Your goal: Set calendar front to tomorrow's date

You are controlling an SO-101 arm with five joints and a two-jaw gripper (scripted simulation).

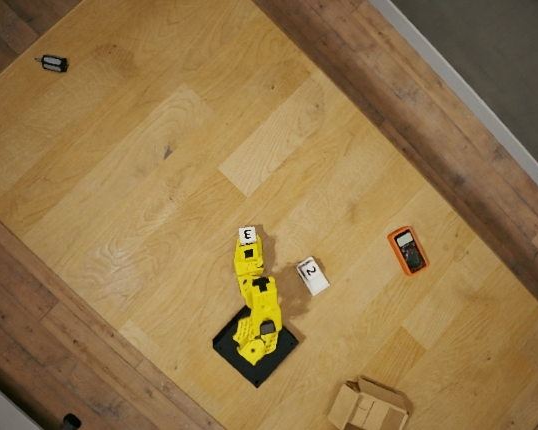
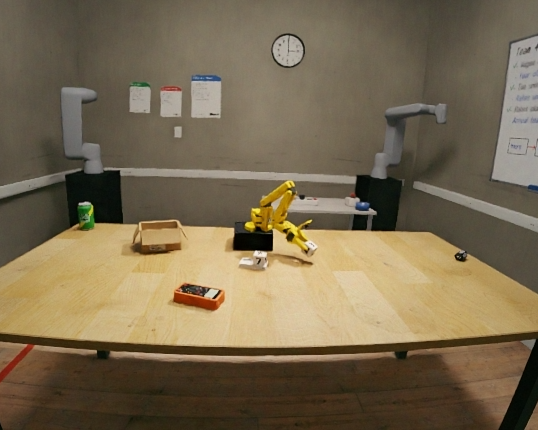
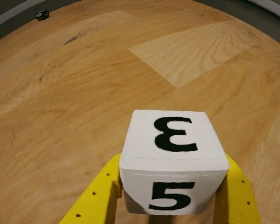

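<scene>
You had the arm's base plate (image 1: 224, 345) near the bench's (image 1: 108, 200) edge, with the arm reaching out over the bench. The end effector (image 1: 247, 243) held a cube (image 1: 247, 234) between its fingers, lifted above the bench surface. To the arm's right, the tray (image 1: 317, 284) lay on the bench with the other cube (image 1: 308, 270) in it. Further right lay a meter (image 1: 407, 250), well apart from the tray. A cardboard box (image 1: 368, 407) stood by the edge on the arm's side, behind the meter. A small clip (image 1: 54, 63) lay at the far corner, and a can (image 2: 85, 215) stood at another corner.
</scene>
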